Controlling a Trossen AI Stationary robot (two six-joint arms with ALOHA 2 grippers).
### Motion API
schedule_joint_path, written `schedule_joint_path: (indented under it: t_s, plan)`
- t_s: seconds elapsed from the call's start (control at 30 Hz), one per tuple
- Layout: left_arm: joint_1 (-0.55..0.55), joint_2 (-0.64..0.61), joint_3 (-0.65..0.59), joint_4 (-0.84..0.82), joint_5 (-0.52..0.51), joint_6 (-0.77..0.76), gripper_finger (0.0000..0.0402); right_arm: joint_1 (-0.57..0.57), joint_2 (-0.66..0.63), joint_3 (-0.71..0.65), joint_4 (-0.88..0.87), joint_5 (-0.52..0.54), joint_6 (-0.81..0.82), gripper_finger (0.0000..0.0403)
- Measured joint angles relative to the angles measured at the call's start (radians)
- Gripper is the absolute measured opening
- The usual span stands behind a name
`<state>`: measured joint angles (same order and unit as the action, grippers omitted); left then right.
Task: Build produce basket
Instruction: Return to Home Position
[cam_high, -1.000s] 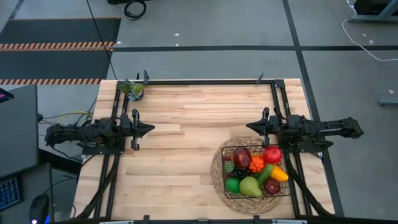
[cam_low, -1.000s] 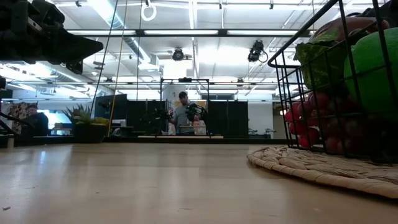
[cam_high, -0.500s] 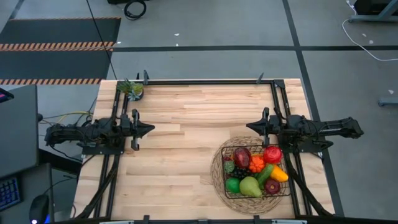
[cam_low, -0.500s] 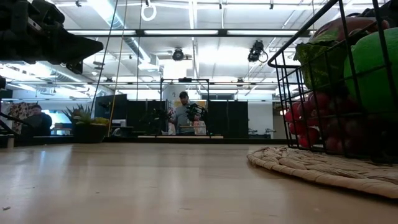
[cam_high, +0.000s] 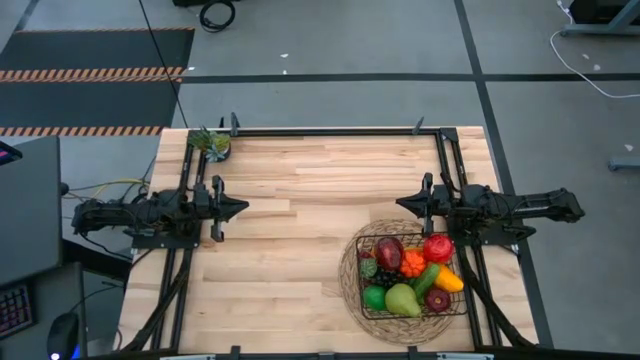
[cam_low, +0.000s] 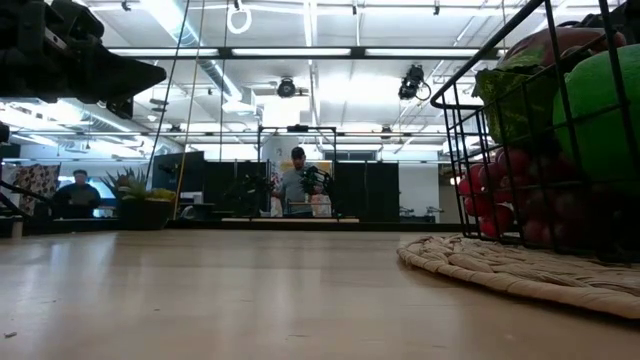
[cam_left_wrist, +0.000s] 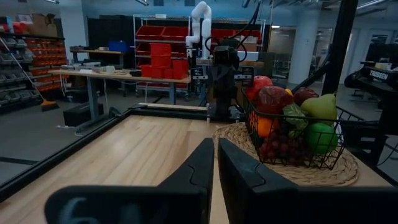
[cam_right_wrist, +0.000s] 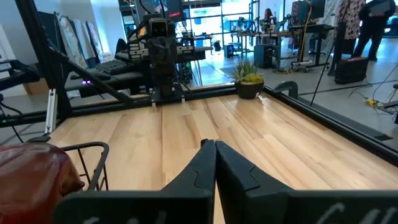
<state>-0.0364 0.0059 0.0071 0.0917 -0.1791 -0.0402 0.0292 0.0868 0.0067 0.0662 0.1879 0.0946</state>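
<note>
Basket (cam_high: 462, 300) check, high view. Starting from the claws.

Left claw (cam_high: 240, 208): left-middle of the frame, just inside the desk's (cam_high: 300, 250) left edge, tip pointing right. In my left wrist view its fingers (cam_left_wrist: 199, 168) are drawn together with only a hairline between them, closed on themselves.

Right claw (cam_high: 403, 205): right-middle of the frame, tip pointing left, fingers pressed together. It lies just above the basket in the frame and apart from it.

The two claws face each other, well apart, across the wood.

The basket, a black wire grid, sits in the lower right of the frame on a round woven mat (cam_high: 347, 282). The produce (cam_high: 410, 272) is piled inside it: a red apple (cam_high: 437, 248) at the upper right, a green pear (cam_high: 402, 298) at the lower edge, and orange, yellow and dark red pieces between.

A potted plant (cam_high: 212, 142) stands at the desk's upper left corner.

Low view: a person (cam_low: 295, 180) stands in the room beyond, centre frame.
</note>
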Motion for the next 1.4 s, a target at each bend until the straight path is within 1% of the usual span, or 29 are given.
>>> schedule_joint_path:
  t_s: [0.13, 0.43, 0.6, 0.8, 1.17, 1.4]
  plan:
    - [0.0, 0.0, 0.0, 0.0, 0.0, 0.0, 0.0031, 0.0, 0.0, 0.0, 0.0, 0.0, 0.0, 0.0016]
    - [-0.002, 0.008, 0.0, 0.002, 0.0, 0.0, 0.0021, 0.0, 0.0, 0.0, 0.0, 0.0, 0.0, 0.0016]
    - [-0.002, 0.032, 0.0, 0.0, 0.0, 0.0, 0.0027, 0.0, 0.0, 0.0, 0.0, 0.0, 0.0, 0.0016]
    - [-0.002, 0.033, 0.0, 0.0, 0.0, 0.0, 0.0034, 0.0, 0.0, 0.0, 0.0, 0.0, 0.0, 0.0016]
    - [-0.002, 0.033, 0.0, 0.0, 0.0, 0.0, 0.0023, 0.0, 0.0, 0.0, 0.0, 0.0, 0.0, 0.0016]
    - [-0.002, 0.033, 0.0, 0.0, 0.0, 0.0, 0.0031, 0.0, 0.0, 0.0, 0.0, 0.0, 0.0, 0.0016]
